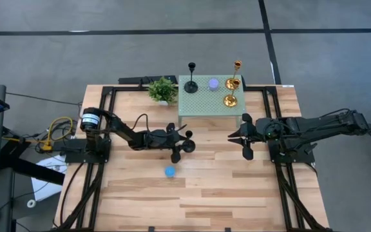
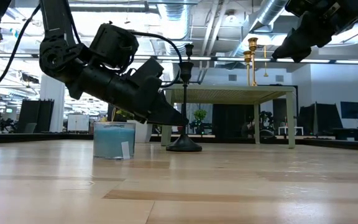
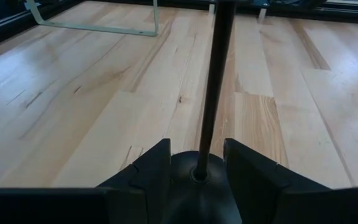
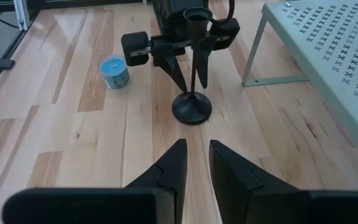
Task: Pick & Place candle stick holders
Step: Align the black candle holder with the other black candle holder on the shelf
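Two black stemmed candle holders with round bases: one (image 1: pixel 191 76) on the pale green perforated metal stand (image 1: pixel 201 103), one (image 1: pixel 187 145) on the wooden tabletop just in front of that stand. Two shiny gold stemmed holders (image 1: pixel 234 75) (image 1: pixel 230 94) on the stand. One low round purple holder (image 1: pixel 213 84) on the stand. One low round blue holder (image 1: pixel 170 171) well in front of the stand. One small green leafy plant (image 1: pixel 162 89) beside the stand.

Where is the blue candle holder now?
In the high view, the blue candle holder stands on the wooden table, on its left-middle part. It is just in front of the left end effector, apart from the black holder there.
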You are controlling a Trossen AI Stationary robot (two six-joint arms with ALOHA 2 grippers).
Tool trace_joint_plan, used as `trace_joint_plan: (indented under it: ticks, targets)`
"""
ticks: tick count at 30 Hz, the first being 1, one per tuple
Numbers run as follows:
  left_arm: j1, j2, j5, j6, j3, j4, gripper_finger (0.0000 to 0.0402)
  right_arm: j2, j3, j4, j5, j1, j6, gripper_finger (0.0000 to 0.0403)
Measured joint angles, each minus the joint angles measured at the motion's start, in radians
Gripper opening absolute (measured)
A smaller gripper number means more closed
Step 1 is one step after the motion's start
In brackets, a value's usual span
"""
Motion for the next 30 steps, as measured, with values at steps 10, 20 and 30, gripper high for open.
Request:
trace_joint_plan:
  ticks: [10,20,30]
  targets:
    - [0.0,0.0,-0.002,0.0,0.0,0.006,0.0149,0.0,0.0,0.0,0.0,0.0,0.0,0.0061]
    - [0.0,0.0,-0.002,-0.034,0.0,0.011,0.0144,0.0,0.0,0.0,0.0,0.0,0.0,0.0061]
    - [0.0,-0.001,-0.001,-0.034,0.0,0.023,0.007,0.0,0.0,0.0,0.0,0.0,0.0,0.0061]
